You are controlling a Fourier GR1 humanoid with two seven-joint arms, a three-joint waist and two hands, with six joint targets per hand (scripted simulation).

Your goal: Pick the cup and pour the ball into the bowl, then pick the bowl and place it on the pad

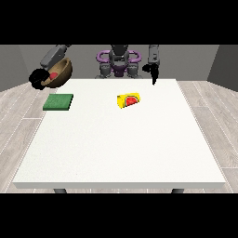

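Large white table (121, 153): yellow cup on its side, brown bowl lifted at the view's left.

Nearest the camera lies bare tabletop; beyond it the yellow cup (129, 100) rests tipped over near the table's middle, the red melon print on its side showing. The flat green square pad (58, 102) lies near the far left corner. The hand at the view's left (39, 78) has its fingers curled round the rim of the round brown bowl (59, 72), held tilted in the air above and behind the pad; a red ball (54, 75) shows inside. The hand at the view's right (154, 74) hangs with fingers straight, pointing down, holding nothing. Judged status: pouring done, bowl picked; placement on the pad remains.
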